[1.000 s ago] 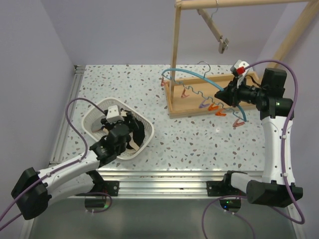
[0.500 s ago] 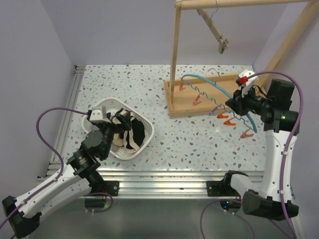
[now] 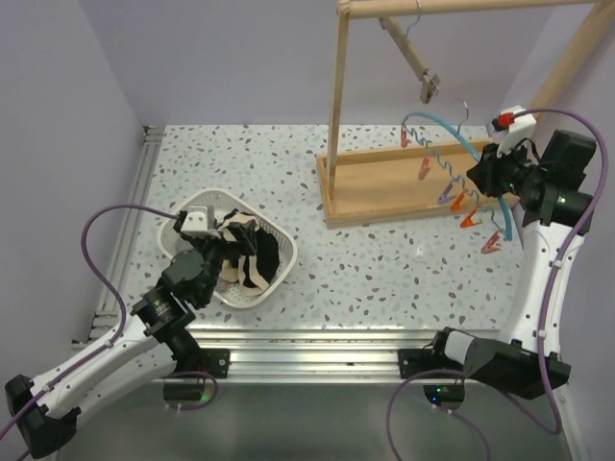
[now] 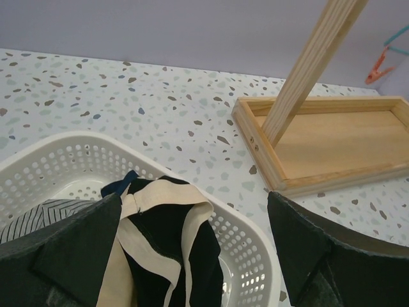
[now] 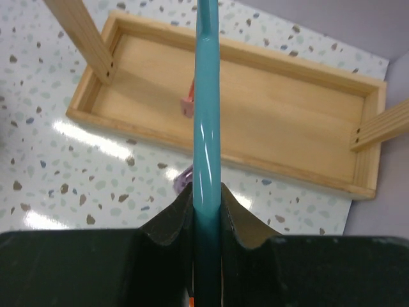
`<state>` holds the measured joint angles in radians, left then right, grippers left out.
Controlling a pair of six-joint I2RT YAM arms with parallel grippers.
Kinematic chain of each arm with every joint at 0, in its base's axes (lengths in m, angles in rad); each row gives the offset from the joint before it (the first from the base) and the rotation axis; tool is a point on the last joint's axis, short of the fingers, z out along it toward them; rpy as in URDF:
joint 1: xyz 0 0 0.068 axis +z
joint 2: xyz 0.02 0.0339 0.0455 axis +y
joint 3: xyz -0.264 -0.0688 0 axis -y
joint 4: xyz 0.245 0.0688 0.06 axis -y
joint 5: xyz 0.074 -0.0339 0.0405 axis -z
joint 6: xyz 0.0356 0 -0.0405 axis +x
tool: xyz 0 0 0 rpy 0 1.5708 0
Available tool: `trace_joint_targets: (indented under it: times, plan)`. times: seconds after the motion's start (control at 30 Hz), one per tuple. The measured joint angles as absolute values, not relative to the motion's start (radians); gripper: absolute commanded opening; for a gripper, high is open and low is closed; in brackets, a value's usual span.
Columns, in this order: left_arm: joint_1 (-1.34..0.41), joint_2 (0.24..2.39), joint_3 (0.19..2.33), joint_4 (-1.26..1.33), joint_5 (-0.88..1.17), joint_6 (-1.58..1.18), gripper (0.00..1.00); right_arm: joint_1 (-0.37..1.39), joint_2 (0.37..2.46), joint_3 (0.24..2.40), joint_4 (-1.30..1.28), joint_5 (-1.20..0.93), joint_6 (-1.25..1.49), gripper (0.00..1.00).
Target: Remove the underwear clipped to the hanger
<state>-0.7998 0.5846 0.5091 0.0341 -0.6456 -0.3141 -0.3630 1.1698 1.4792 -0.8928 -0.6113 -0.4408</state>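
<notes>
From the top camera I see my left gripper (image 3: 229,240) hanging spread over one white perforated plastic basket (image 3: 282,259) that holds the underwear (image 3: 259,257). My right gripper (image 3: 488,178) pinches the teal hanger (image 3: 437,128), which has six coloured pegs (image 3: 424,169) along it.

The left wrist shows a black pair (image 4: 182,252) and a grey striped pair (image 4: 35,214) lying in the basket.

The right wrist shows the jaws clamped on the glossy hanger bar.
</notes>
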Motion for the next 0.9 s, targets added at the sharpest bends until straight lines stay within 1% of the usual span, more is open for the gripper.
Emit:
trace_joint_targets:
  times: [0.33, 0.5, 0.77, 0.9]
  plan:
    - [-0.8, 0.569, 0.491, 0.036, -0.643, -0.31, 1.0, -0.362, 1.404, 1.921, -0.699, -0.626, -0.226, 0.0]
    - [-0.8, 0.572, 0.491, 0.036, -0.64, -0.31, 1.0, -0.36, 1.494, 2.01, -0.637, -0.632, -0.141, 0.0]
    - [-0.8, 0.569, 0.491, 0.036, -0.636, -0.31, 1.0, -0.316, 1.638, 2.194, -0.638, -0.619, -0.046, 0.0]
    - [-0.8, 0.564, 0.491, 0.036, -0.636, -0.31, 1.0, -0.298, 1.696, 2.244, -0.627, -0.614, -0.021, 0.0]
